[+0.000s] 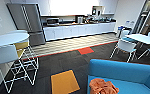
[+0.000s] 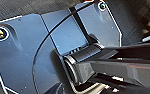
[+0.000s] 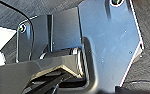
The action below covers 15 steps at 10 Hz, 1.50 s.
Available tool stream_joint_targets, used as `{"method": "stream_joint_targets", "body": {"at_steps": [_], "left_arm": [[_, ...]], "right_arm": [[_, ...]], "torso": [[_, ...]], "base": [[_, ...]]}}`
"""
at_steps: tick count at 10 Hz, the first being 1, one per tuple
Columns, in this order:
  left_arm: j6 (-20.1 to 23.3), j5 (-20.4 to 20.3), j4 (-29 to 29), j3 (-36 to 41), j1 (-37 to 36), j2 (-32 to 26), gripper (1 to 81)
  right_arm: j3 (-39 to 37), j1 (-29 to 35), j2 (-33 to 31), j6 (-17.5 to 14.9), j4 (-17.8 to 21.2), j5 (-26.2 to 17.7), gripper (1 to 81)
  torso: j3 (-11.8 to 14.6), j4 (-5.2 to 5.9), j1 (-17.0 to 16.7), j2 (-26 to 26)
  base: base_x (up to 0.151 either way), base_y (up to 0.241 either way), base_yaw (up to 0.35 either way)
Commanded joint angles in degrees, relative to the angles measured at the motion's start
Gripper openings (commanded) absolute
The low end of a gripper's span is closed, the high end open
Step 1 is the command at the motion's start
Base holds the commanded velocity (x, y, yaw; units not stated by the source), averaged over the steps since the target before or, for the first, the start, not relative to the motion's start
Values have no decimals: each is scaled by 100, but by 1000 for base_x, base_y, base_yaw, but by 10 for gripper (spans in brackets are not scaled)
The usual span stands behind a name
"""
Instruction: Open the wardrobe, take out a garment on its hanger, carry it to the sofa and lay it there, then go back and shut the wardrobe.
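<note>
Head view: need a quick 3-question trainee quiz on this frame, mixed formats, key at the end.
1. True or false: the garment lies on the sofa.
2. Which colour is the carpet tile nearest the sofa's left end? A green B yellow-orange C white
3. Fill in: the steel refrigerator stands at the ____ end of the kitchen counter.

Key: 1 true; 2 B; 3 left

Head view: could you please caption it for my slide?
Rust-orange garment lies crumpled on the blue sofa in an office kitchenette lounge.
</note>
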Motion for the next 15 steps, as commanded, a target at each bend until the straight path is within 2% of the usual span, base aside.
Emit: {"method": "stream_joint_targets", "body": {"at_steps": [1,15], "left_arm": [[22,234,125,21,-199,61,811],[22,243,177,21,-164,52,811]], "right_arm": [[16,153,-4,-19,-4,-317,811],[-10,144,-92,-19,4,-343,811]], "torso": [[0,0,1,0],[0,0,1,0]], "base": [[0,0,347],[0,0,349]]}}
